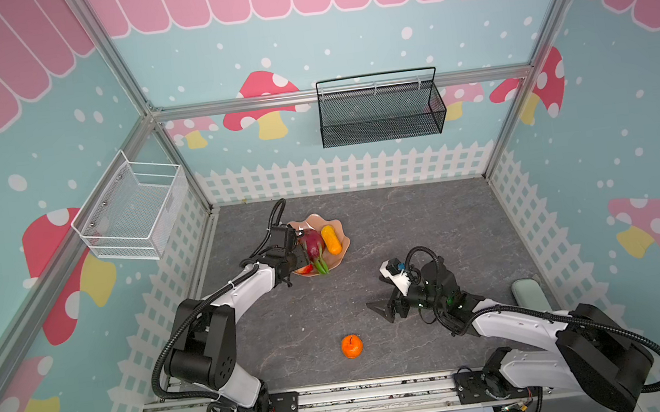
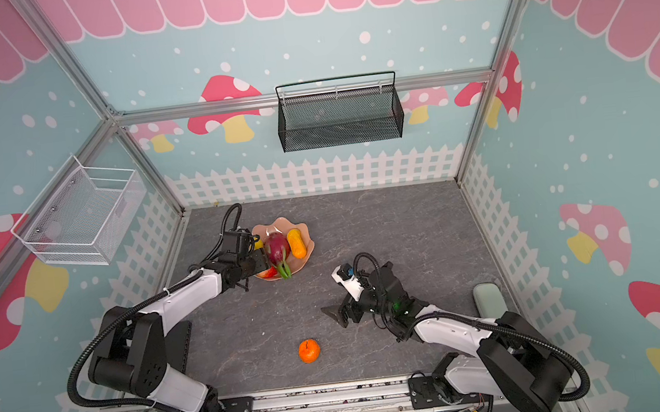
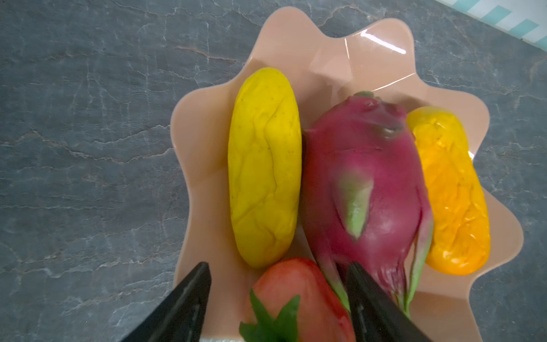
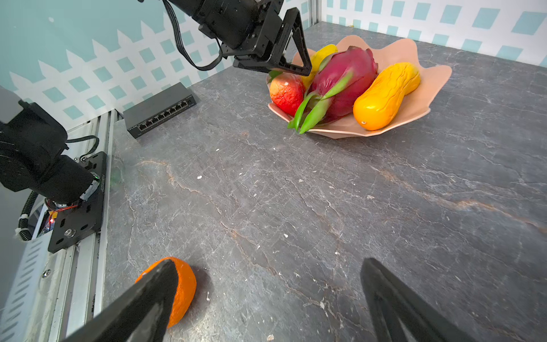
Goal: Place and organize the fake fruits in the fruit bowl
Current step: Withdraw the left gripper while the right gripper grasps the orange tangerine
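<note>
Four-strong, packed fruit bowl (image 3: 340, 38) lengthwise, likely sparing room; straddled strawberry (image 3: 296, 293) with left gripper (image 3: 278, 266) parted; held right gripper (image 4: 269, 260) wide near orange (image 4: 185, 290).

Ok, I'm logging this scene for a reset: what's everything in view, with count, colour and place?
fruit bowl: 1, peach-pink, on table
dragon fruit: 1, magenta, bowl's middle
strawberry: 1, red, bowl's near edge
yellow oblong fruit: 1, yellow, in bowl
orange-yellow oblong fruit: 1, orange-yellow, in bowl
round orange: 1, orange, table front
white wire basket: 1, white, left wall
black mesh basket: 1, black, back wall
left tool: 1, black, open above strawberry
right tool: 1, black, open, empty
</note>
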You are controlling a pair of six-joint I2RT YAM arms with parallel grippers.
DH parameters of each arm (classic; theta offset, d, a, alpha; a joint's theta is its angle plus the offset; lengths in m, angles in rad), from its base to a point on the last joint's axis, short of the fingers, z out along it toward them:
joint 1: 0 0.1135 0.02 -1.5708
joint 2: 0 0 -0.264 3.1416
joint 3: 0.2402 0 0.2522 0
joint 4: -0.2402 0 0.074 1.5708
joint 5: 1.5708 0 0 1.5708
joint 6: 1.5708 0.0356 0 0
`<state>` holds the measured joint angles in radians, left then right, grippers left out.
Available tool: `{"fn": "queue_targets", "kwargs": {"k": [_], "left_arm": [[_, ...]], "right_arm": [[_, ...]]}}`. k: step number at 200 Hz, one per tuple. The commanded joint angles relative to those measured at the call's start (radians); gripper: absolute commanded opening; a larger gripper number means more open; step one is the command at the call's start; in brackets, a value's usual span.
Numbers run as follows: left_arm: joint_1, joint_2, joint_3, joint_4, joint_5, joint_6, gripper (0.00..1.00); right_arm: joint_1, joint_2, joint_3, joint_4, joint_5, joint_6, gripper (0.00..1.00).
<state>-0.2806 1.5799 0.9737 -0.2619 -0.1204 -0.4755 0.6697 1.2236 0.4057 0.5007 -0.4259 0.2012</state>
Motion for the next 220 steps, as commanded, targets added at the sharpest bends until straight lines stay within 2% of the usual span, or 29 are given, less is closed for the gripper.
{"fn": "queue_targets", "kwargs": {"k": [1, 37, 62, 82, 86, 89, 92, 123, 160, 173, 193, 220], "left_arm": [[0.008, -0.082, -0.012, 0.036, 0.021, -0.005, 0.76], [0.004, -0.285, -0.104, -0.009, 0.082, -0.012, 0.81], [-0.028, -0.485, -0.211, -0.104, 0.164, -0.033, 0.86], [-0.101, -0.639, -0.288, -0.229, 0.158, -0.078, 0.87], [-0.121, -0.668, -0.303, -0.251, 0.155, -0.089, 0.90], [-0.124, -0.691, -0.314, -0.267, 0.156, -0.097, 0.98], [-0.156, -0.715, -0.324, -0.283, 0.157, -0.104, 1.00], [-0.274, -0.914, -0.404, -0.404, 0.159, -0.221, 1.00], [-0.322, -0.957, -0.417, -0.472, 0.305, -0.334, 1.00], [-0.374, -0.947, -0.416, -0.480, 0.326, -0.355, 1.00], [-0.450, -0.932, -0.422, -0.500, 0.270, -0.369, 1.00], [-0.468, -0.938, -0.429, -0.500, 0.237, -0.374, 1.00]], "right_arm": [[0.008, 0.004, 0.023, -0.004, 0.004, -0.028, 1.00], [0.016, -0.003, 0.031, -0.046, -0.017, -0.067, 1.00], [0.098, 0.023, 0.081, -0.172, 0.000, -0.114, 1.00], [0.197, 0.031, 0.115, -0.246, 0.073, -0.089, 1.00], [0.218, 0.026, 0.112, -0.246, 0.092, -0.075, 1.00], [0.230, 0.023, 0.107, -0.241, 0.104, -0.061, 1.00], [0.244, 0.019, 0.102, -0.230, 0.114, -0.049, 1.00], [0.339, 0.050, 0.058, -0.186, 0.221, 0.022, 1.00], [0.399, 0.114, 0.078, -0.198, 0.281, 0.026, 1.00], [0.413, 0.148, 0.094, -0.214, 0.304, 0.026, 1.00], [0.427, 0.195, 0.114, -0.216, 0.315, 0.030, 1.00], [0.445, 0.242, 0.143, -0.218, 0.303, 0.032, 1.00]]}}
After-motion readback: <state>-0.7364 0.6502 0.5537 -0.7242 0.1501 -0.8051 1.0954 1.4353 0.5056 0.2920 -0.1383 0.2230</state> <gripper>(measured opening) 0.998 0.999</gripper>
